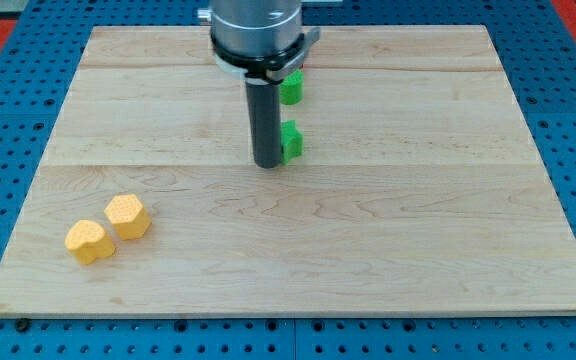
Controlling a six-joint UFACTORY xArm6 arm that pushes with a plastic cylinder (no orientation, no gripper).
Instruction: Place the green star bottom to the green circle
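No jaws, my tip (267,164) touching green star (292,141) from view's left, green circle (292,87) above.

Bright, even overhead light is washing the wooden board (368,250); soft short shadows are sitting under the blocks, and the far edge is blurring slightly.

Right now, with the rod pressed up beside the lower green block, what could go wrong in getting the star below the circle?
1. My tip sits at the view's left of the lower green block; a push from there would likely slide it sideways, out of line.
2. The rod hides only the left edge of both it and the upper green block, so star and circle are easy to tell apart.
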